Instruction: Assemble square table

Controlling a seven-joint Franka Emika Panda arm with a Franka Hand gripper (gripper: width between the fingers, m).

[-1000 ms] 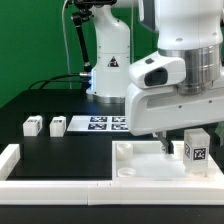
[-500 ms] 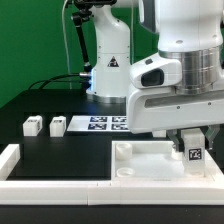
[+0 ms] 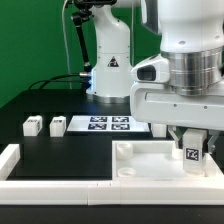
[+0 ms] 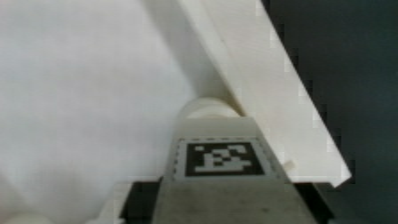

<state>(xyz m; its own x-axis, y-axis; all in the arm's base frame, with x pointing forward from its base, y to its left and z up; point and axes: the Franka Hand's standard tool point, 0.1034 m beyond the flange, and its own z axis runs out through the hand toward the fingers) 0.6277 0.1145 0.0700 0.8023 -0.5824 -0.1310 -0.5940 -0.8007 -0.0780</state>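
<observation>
The square tabletop [image 3: 145,160] is a white tray with a raised rim, lying at the front on the exterior view's right. My gripper [image 3: 192,148] is shut on a white leg [image 3: 193,156] with a black-and-white tag, holding it upright over the top's right part. In the wrist view the leg [image 4: 221,150] sits between my dark fingers [image 4: 150,198], its far end at a rounded spot beside the top's rim [image 4: 240,70]. Two more tagged legs [image 3: 32,126] [image 3: 57,126] lie on the black mat at the exterior view's left.
The marker board [image 3: 105,123] lies flat behind the tabletop, near the robot base [image 3: 108,70]. A long white rail [image 3: 12,160] runs along the front and left edge of the mat.
The arm's wrist has shifted toward the exterior view's right. My gripper has closed on the leg.
</observation>
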